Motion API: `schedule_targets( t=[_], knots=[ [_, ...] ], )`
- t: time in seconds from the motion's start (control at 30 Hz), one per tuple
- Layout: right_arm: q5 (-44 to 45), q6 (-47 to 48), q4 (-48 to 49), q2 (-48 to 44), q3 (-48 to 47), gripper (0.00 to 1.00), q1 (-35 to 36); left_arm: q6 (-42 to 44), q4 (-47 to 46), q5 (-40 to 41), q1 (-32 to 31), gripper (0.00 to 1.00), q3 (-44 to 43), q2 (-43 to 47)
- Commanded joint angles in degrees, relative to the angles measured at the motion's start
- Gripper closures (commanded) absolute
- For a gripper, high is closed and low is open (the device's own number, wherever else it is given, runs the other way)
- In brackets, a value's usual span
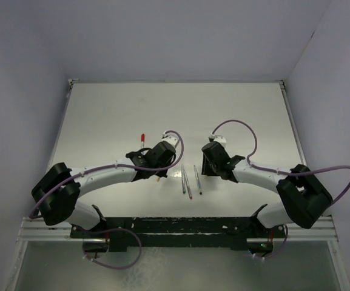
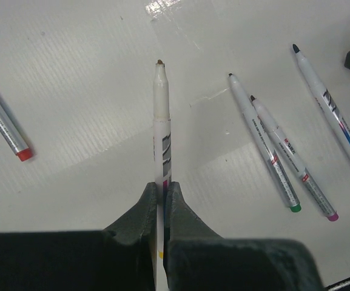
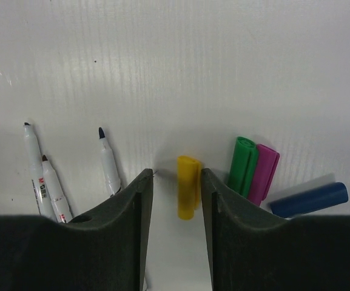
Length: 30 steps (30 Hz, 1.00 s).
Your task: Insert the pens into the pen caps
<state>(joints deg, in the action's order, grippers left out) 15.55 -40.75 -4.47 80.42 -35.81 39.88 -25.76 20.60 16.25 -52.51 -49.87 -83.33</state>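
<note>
yellow cap (image 3: 188, 194) lies between spread right fingers (image 3: 132, 212).

Jaws pinching pen (image 2: 161, 127), loose pens (image 2: 265, 145) beside

yellow cap (image 3: 187, 195), green cap (image 3: 242, 165), magenta-purple cap (image 3: 264, 173), dark blue cap (image 3: 309, 199); table (image 3: 162, 60) white, finely ribbed; held pen (image 2: 161, 133) white, grey slanted stripes, brownish tip; red-ended pen (image 2: 2, 121), green-ended pen (image 2: 263, 142), magenta-ended pen (image 2: 292, 156) silver-grey bodies; rainbow-striped pen (image 2: 332, 113) white, blue-ended, dark tip
</note>
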Motion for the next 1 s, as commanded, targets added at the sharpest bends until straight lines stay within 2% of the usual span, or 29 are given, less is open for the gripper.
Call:
schedule_targets(
  t=[0.0,0.5,0.97],
  knots=[
    [0.80,-0.70,-3.34,2.46,-2.61,0.60,0.75,1.30,-2.10,-0.25,0.45,1.00,-0.56,0.53],
    [2.58,-3.80,-12.16,2.30,-2.80,0.62,3.11,1.85,-2.47,-0.99,1.42,1.00,0.20,0.84],
    [3.68,-3.61,-12.58,8.10,-3.73,0.65,4.20,1.99,-3.65,-2.00,1.80,1.00,0.83,0.54]
  ],
)
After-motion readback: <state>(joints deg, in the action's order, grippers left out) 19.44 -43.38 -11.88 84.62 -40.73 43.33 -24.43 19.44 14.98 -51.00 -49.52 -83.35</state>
